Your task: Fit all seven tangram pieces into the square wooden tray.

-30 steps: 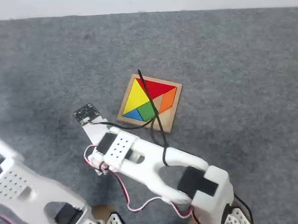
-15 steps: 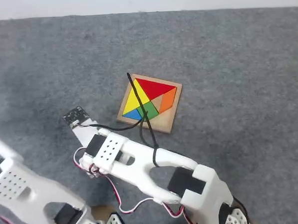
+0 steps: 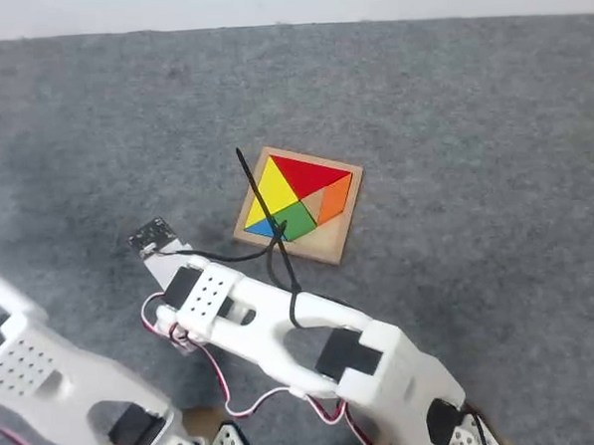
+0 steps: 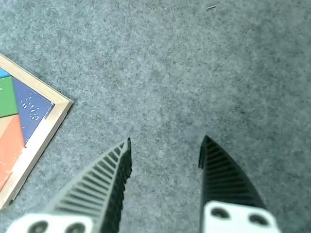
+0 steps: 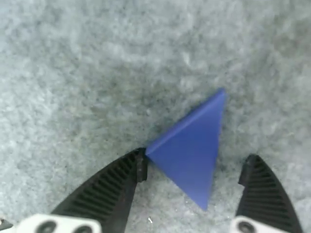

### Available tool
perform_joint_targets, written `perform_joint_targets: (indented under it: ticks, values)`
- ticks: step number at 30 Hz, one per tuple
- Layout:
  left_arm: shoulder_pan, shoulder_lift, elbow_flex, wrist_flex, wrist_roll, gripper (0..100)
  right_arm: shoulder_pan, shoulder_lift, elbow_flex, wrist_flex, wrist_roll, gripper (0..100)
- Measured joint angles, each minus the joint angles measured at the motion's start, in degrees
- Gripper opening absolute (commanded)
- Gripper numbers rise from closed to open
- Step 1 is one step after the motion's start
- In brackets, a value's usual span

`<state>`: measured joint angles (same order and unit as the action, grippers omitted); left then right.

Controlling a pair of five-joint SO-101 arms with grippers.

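surface [image 3: 451, 125]: grey, fuzzy; could snag a dragged piece
tray [image 3: 330, 249]: partly filled
right pincer [image 5: 195, 160]: released, jaws straddle the blue triangle [image 5: 192, 155]
left pincer [image 4: 166, 140]: released, empty, near tray corner
blue triangle: flat on the surface, outside tray; thin, and one jaw is at a corner, so it may pivot out when squeezed

Triangle piece [image 5: 190, 145] on carpet [image 5: 73, 73], between right end effector's [image 5: 197, 156] jaws
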<state>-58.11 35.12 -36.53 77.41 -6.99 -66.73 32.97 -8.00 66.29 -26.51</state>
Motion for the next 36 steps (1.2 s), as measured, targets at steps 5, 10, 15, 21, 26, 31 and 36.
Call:
perform_joint_targets:
  ticks: [5, 10, 15, 21, 26, 31, 36]
  values:
    - [0.0, 0.0, 0.0, 0.0, 0.0, 22, 0.1, 1.0, -4.0, 3.3, 0.0, 18.6]
    - [0.0, 0.0, 0.0, 0.0, 0.0, 22, 0.0, 1.1, -8.0, 5.7, 0.0, 18.0]
    - [0.0, 0.0, 0.0, 0.0, 0.0, 22, 0.0, 1.8, -8.8, 6.2, 0.0, 18.0]
    - [0.0, 0.0, 0.0, 0.0, 0.0, 22, 0.0, 1.8, -8.8, 5.6, 0.0, 18.9]
    - [0.0, 0.0, 0.0, 0.0, 0.0, 22, 0.0, 1.8, -8.8, 5.6, 0.0, 32.2]
    - [0.0, 0.0, 0.0, 0.0, 0.0, 22, 2.4, 3.3, -8.9, 5.4, -4.3, 32.8]
    - [0.0, 0.0, 0.0, 0.0, 0.0, 22, 5.5, 6.4, -10.5, 5.8, -6.7, 32.8]
